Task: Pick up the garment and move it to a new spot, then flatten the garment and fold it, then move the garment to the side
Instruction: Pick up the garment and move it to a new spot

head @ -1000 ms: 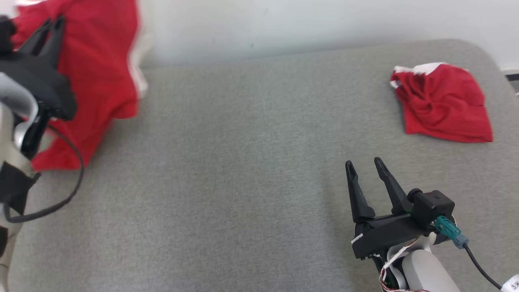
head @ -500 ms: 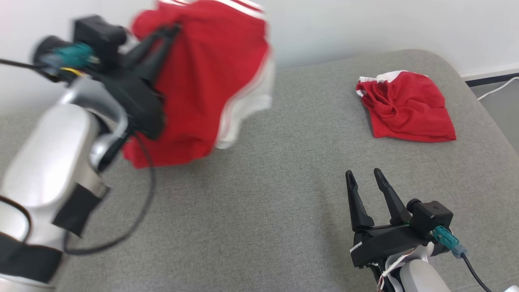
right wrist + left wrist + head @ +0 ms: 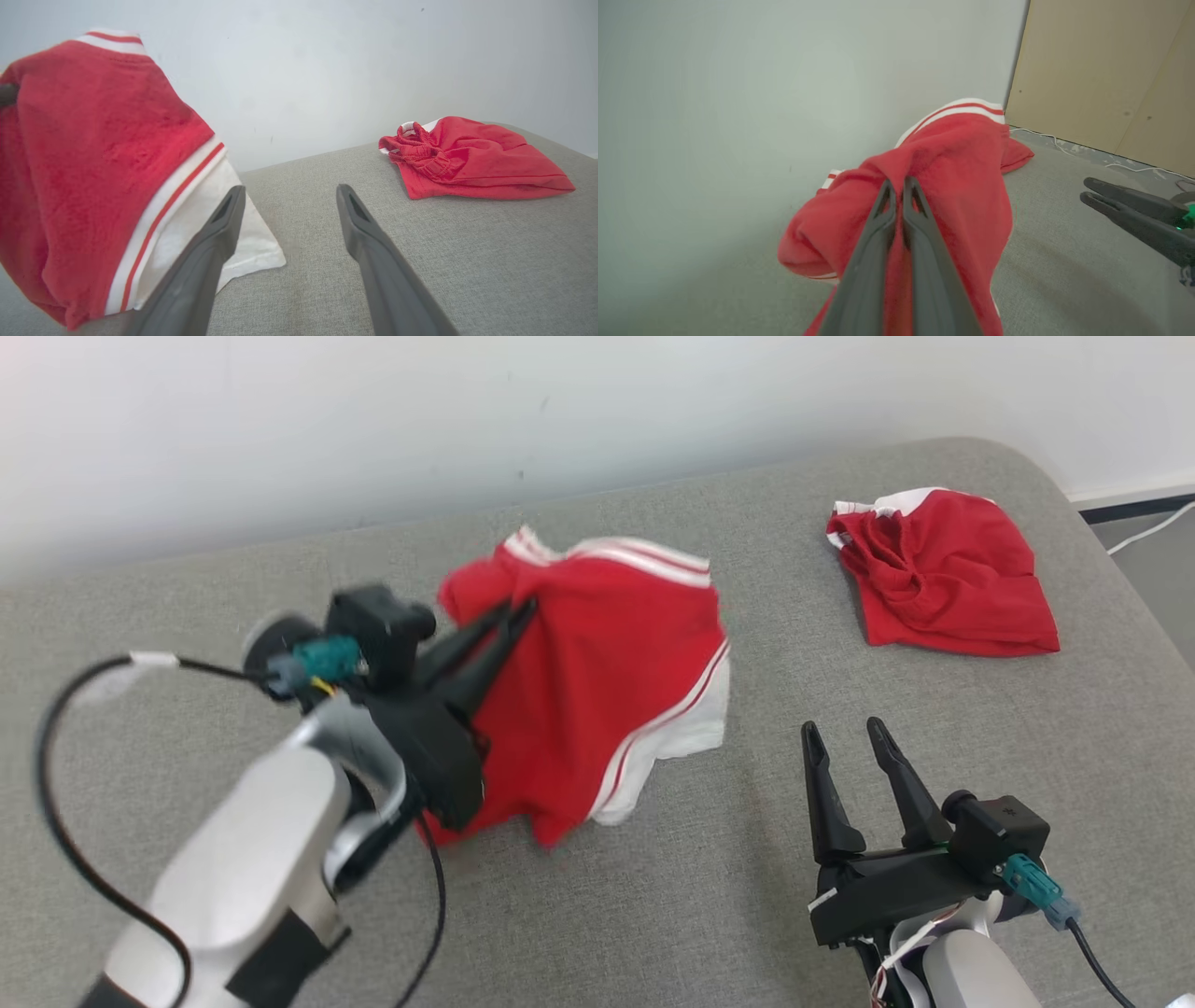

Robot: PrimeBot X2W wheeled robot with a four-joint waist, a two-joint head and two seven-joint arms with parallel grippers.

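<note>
The left gripper (image 3: 519,609) is pinched tight on a small bunch of the striped red garment (image 3: 607,653). The cloth hangs over the middle of the grey padded surface (image 3: 653,915), its lower edge seemingly touching. That thin pinch could slip on a swing, and releasing it bunched would leave a crumpled heap that is hard to flatten. The right gripper (image 3: 840,733), near right, stands wide apart and empty. A second red garment (image 3: 943,579) lies far right. No brand or writing is legible.
</note>
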